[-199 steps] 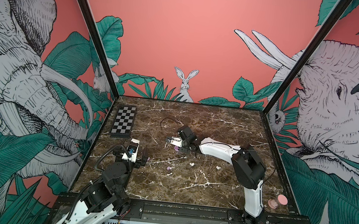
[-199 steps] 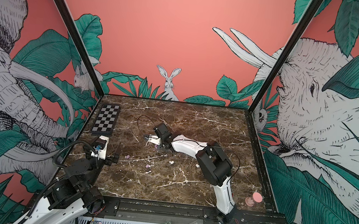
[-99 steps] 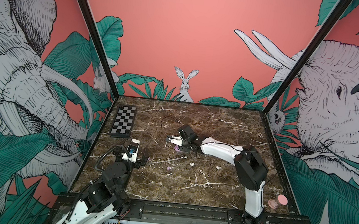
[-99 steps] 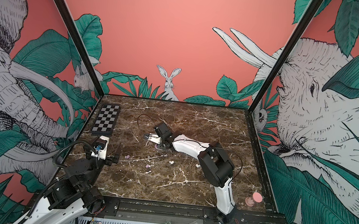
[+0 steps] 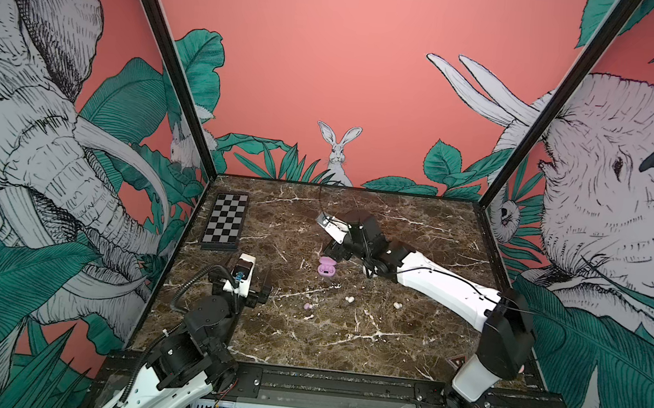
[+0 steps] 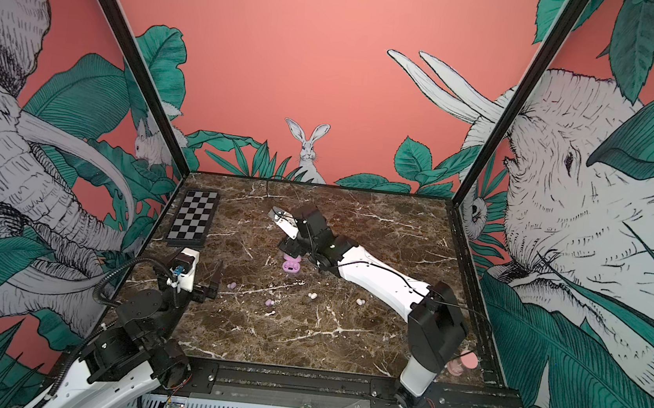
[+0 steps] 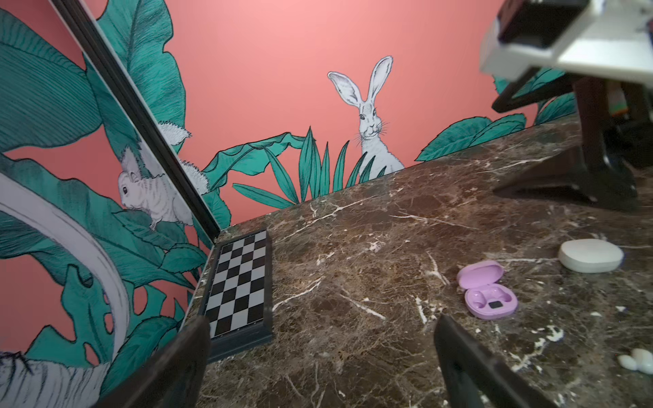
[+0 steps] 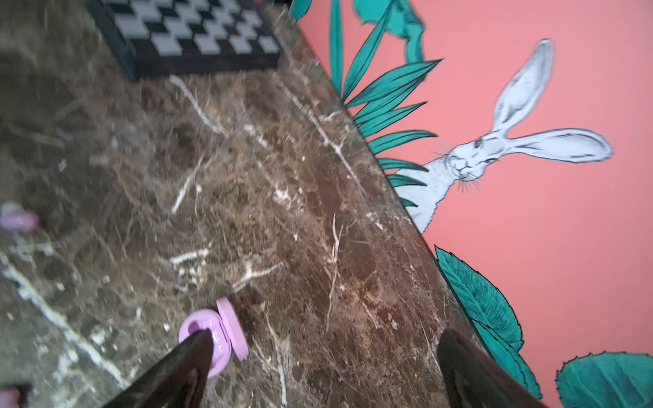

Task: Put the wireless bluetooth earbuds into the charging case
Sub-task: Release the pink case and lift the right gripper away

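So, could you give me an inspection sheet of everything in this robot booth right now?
Surface: brown marble table, no spills seen.
Job's things: lilac case open, wells look empty; white case closed; two white earbuds and two lilac earbuds loose on the table.
Clutter: chessboard far left; pink object in the front right corner.
End effectors: left end effector open, empty; right end effector open, one finger over the lilac case.
Cables: black hose looping front left; thin wire at the back.
Surroundings: jungle-mural walls.
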